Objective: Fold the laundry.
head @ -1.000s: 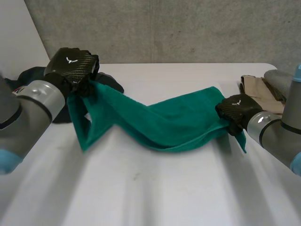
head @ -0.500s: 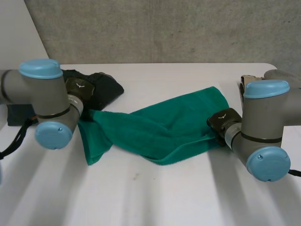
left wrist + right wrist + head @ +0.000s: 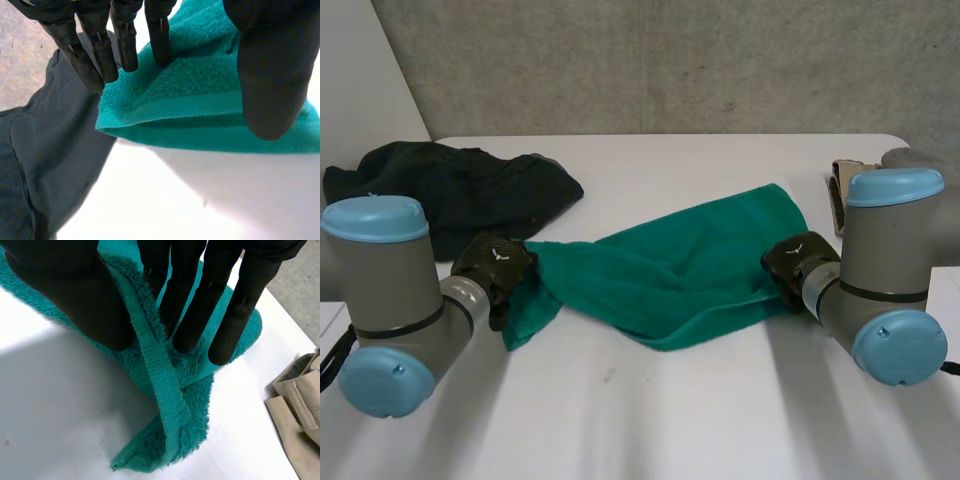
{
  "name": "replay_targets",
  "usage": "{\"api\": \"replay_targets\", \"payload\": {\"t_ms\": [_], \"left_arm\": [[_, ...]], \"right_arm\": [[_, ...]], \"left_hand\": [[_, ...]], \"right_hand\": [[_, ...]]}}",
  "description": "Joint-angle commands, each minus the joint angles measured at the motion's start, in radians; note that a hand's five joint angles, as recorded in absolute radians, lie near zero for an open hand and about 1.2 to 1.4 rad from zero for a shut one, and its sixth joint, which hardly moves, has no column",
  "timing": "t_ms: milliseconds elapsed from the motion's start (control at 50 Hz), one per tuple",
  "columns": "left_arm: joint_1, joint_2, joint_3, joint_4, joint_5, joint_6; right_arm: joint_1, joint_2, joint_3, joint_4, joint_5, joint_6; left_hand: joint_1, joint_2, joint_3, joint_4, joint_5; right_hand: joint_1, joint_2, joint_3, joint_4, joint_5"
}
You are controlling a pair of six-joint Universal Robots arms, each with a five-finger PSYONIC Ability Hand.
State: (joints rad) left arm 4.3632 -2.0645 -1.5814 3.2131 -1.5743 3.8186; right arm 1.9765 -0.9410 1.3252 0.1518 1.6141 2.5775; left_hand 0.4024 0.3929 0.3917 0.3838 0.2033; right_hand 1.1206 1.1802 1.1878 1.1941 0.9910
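The green towel point(image 3: 200, 80) is fuzzy terry cloth, the dark garment point(image 3: 45, 150) smooth matt fabric.

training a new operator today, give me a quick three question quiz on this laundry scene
1. True or false: the left hand and the right hand each pinch one end of the green towel.
2. Which lies on the table beside the right hand? A) a basket B) beige clothes C) a bottle
3. What lies next to the left hand's end of the towel?

Key: 1 false; 2 B; 3 a dark garment.
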Motion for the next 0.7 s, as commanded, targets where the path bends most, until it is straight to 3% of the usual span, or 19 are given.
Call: {"api": "replay_targets", "payload": {"t_ms": [20, 300, 360, 420, 440, 520, 700], "left_arm": [[0.01, -0.06, 0.047, 0.011, 0.028, 0.01], [-0.02, -0.134, 0.096, 0.03, 0.057, 0.007], [-0.024, -0.144, 0.109, 0.03, 0.059, 0.006], [-0.021, -0.138, 0.118, 0.027, 0.062, -0.001], [-0.02, -0.131, 0.118, 0.027, 0.066, -0.004], [-0.021, -0.033, 0.092, 0.011, 0.074, -0.053], [0.053, 0.419, 0.127, -0.191, 0.15, -0.376]], "right_arm": [[-0.004, -0.004, 0.012, -0.003, -0.005, -0.005], [-0.011, 0.001, 0.028, -0.006, -0.017, -0.02], [-0.01, -0.001, 0.028, -0.006, -0.017, -0.02], [-0.013, -0.005, 0.028, -0.006, -0.014, -0.02], [-0.013, -0.007, 0.026, -0.003, -0.013, -0.022], [-0.028, -0.047, 0.022, 0.02, -0.006, -0.046], [-0.132, -0.289, -0.063, 0.21, -0.016, -0.177]], "left_hand": [[-0.007, 0.003, 0.004, 0.012, 0.018], [0.131, 0.14, 0.141, 0.149, 0.155], [0.377, 0.386, 0.388, 0.395, 0.401], [0.992, 1.002, 1.003, 1.011, 1.017], [0.994, 1.003, 1.005, 1.012, 1.018], [0.994, 1.003, 1.005, 1.012, 1.018], [0.994, 1.003, 1.005, 1.012, 1.018]], "right_hand": [[0.276, 0.216, 0.208, 0.202, 0.231], [0.276, 0.216, 0.208, 0.202, 0.231], [0.276, 0.216, 0.208, 0.202, 0.231], [0.276, 0.216, 0.208, 0.202, 0.231], [0.276, 0.216, 0.208, 0.202, 0.231], [0.276, 0.216, 0.208, 0.202, 0.231], [0.276, 0.216, 0.208, 0.202, 0.231]]}}
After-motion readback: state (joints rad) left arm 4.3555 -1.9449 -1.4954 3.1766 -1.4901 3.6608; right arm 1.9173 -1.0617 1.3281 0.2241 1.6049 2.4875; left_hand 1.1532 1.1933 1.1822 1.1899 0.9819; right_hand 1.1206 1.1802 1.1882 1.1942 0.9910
